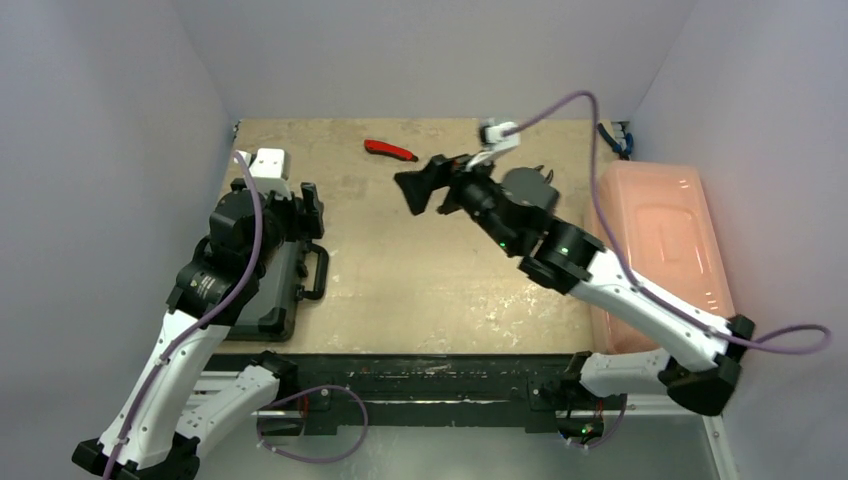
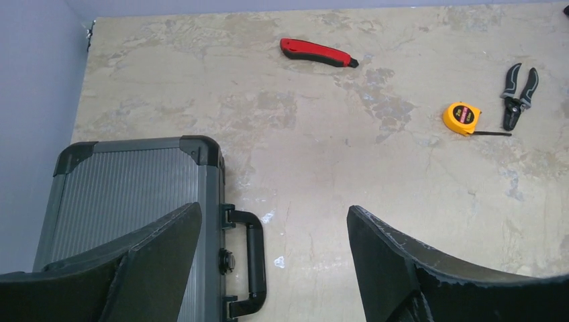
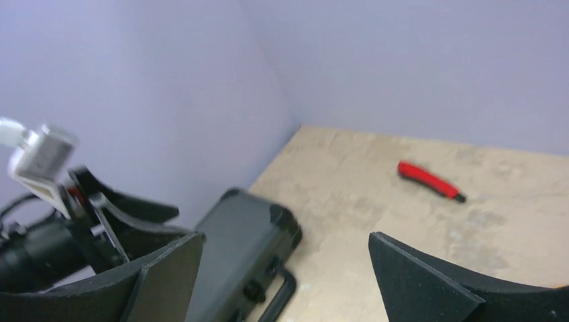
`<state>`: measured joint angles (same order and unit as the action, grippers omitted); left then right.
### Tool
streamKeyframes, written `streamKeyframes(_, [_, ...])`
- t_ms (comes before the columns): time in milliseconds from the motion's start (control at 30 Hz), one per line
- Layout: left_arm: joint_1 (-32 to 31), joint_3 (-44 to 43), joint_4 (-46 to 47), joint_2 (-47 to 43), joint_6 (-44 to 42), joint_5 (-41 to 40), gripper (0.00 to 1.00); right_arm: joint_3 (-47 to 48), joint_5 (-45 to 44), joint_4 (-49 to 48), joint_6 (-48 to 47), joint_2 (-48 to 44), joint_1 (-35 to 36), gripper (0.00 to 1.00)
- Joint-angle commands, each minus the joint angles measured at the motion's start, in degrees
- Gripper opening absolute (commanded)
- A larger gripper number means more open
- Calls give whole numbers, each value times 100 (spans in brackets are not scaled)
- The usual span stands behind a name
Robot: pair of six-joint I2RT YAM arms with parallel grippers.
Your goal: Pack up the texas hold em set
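Note:
The black briefcase (image 1: 285,290) lies shut and flat at the table's left edge, its handle (image 1: 318,272) pointing right. It also shows in the left wrist view (image 2: 127,188) with its handle (image 2: 253,258), and blurred in the right wrist view (image 3: 245,248). My left gripper (image 1: 300,205) hovers over the case's far right part, open and empty (image 2: 274,211). My right gripper (image 1: 425,188) is raised over the middle of the table, open and empty (image 3: 285,236), facing the case. No card decks, discs or dice are in view.
A red utility knife (image 1: 390,150) lies at the back centre. A yellow tape measure (image 2: 461,118) and pliers (image 2: 519,94) lie to the right of it. A large pink bin (image 1: 660,240) stands along the right edge. Walls close in on three sides.

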<state>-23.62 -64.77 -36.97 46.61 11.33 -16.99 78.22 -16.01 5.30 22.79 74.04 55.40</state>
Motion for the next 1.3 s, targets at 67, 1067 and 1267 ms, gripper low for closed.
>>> streamKeyframes(67, [41, 9, 300, -53, -79, 284, 79, -1068, -1872, -417, -283, -1093, 15, 99])
streamKeyframes(1067, [41, 9, 307, -58, -103, 381, 79, -2146, -2082, -222, -653, -2210, 17, 99])
streamKeyframes(1267, [41, 9, 305, -49, -113, 389, 79, -2144, -2082, -205, -617, -2201, 21, 99])
